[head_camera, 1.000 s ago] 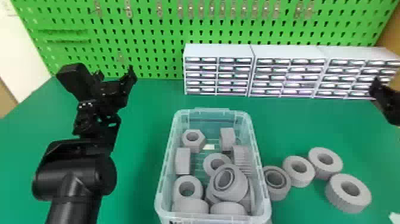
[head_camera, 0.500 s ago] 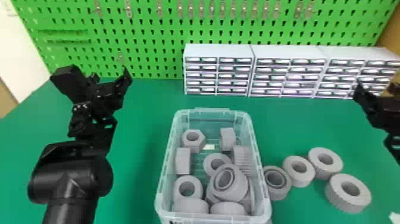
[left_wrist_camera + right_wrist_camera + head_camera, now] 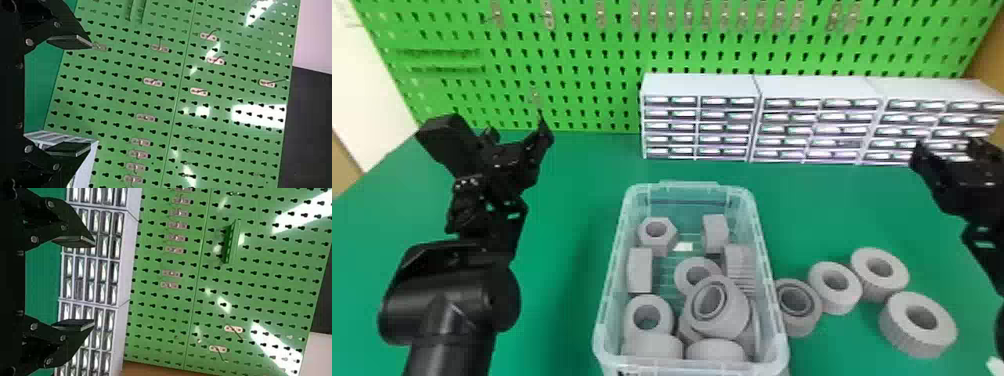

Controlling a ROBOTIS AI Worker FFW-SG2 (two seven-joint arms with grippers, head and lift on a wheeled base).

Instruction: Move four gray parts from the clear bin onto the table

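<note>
The clear bin (image 3: 612, 305) stands on the green table with several gray parts (image 3: 719, 306) inside, some piled at its near end. To the right of the bin, a gray ring (image 3: 918, 325) and several more gray parts lie on the table. My left gripper (image 3: 517, 131) is raised left of the bin, open and holding nothing; in the left wrist view the left gripper (image 3: 80, 96) has its fingers wide apart. Over the table's right side is my right gripper (image 3: 944, 150); the right wrist view shows the right gripper (image 3: 84, 284) open with nothing between its fingers.
White drawer cabinets (image 3: 699, 85) stand in a row along the table's back, right of centre. Behind them rises a green pegboard (image 3: 572, 65) with small metal hooks. The right gripper is in front of the rightmost cabinet.
The right gripper has come farther into the head view from the right edge, moving left. My left arm has shifted slightly left. The bin and gray parts have stayed put.
</note>
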